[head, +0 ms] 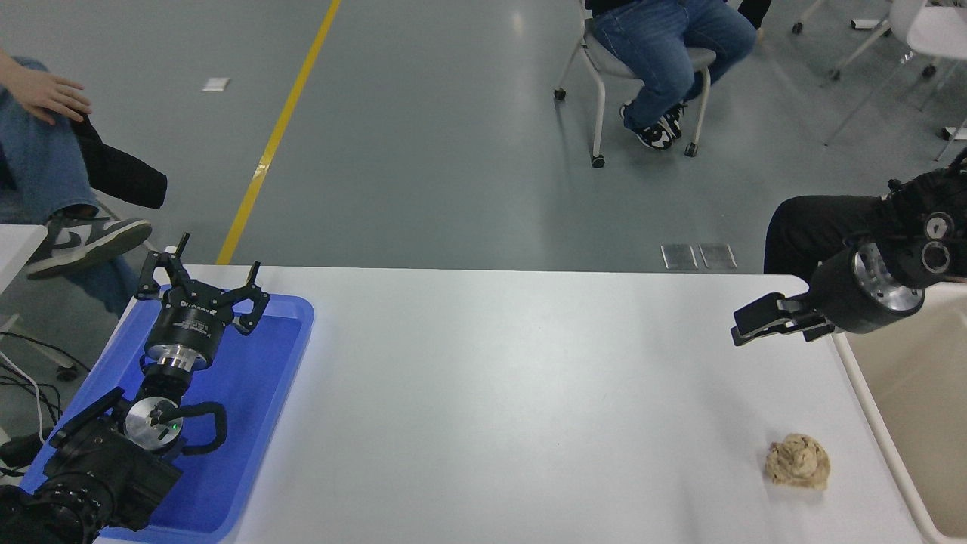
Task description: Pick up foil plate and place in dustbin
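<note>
The foil plate is out of view. The dustbin point(881, 440), a beige tub, stands off the table's right end and is cut by the picture's edge; the part of its inside that shows is bare. My right gripper point(744, 326) comes in from the right edge and hangs over the table's far right corner, just left of the dustbin's rim. It points left, is open, and holds nothing. My left gripper point(215, 257) is parked at the lower left above a blue tray, also open with nothing in it.
A crumpled brown paper ball point(798, 462) lies near the table's front right. The blue tray point(261, 378) sits at the left end. A person's dark trouser leg is behind the far right corner. Others sit further back and at the left.
</note>
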